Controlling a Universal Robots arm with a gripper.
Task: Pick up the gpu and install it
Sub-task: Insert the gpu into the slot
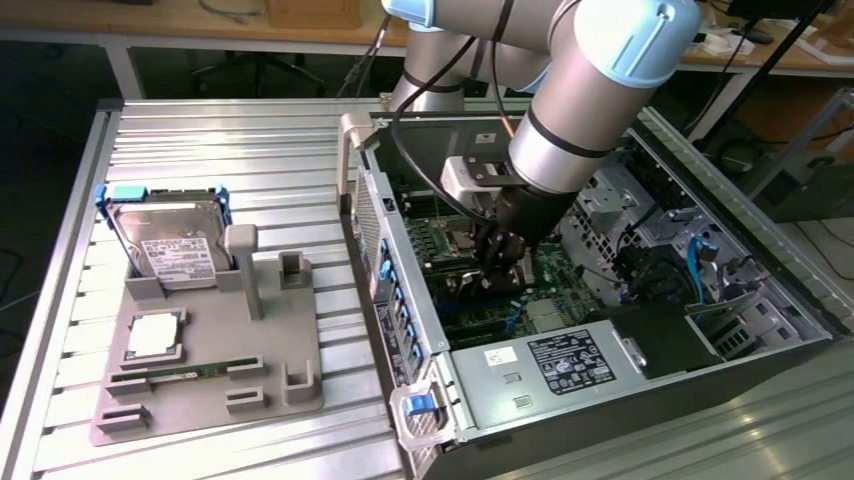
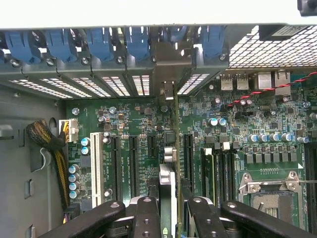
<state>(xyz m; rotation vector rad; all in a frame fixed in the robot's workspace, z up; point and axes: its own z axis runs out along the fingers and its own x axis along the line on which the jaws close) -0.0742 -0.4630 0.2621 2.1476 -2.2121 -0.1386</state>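
My gripper (image 1: 497, 262) reaches down inside the open computer case (image 1: 400, 330), over the green motherboard (image 1: 441, 240). In the wrist view the gpu (image 2: 170, 153) is seen edge-on as a thin upright card. It runs from between my black fingers (image 2: 146, 213) toward the rear slot openings. Its silver end bracket (image 2: 167, 69) stands against the case's back wall. The gripper (image 2: 171, 206) is shut on the gpu, one finger on each side. The card stands over the motherboard between two black expansion slots (image 2: 132, 163). Whether its edge sits in a slot I cannot tell.
Blue slot latches (image 2: 99, 42) line the rear wall of the case. A CPU socket (image 2: 270, 186) and memory slots (image 2: 218, 168) lie beside the card. Outside the case, a grey fixture (image 1: 267, 370) holds a hard drive (image 1: 174, 245), a processor (image 1: 154, 335) and a memory stick (image 1: 180, 372). The power supply (image 1: 561, 360) fills the case's near corner.
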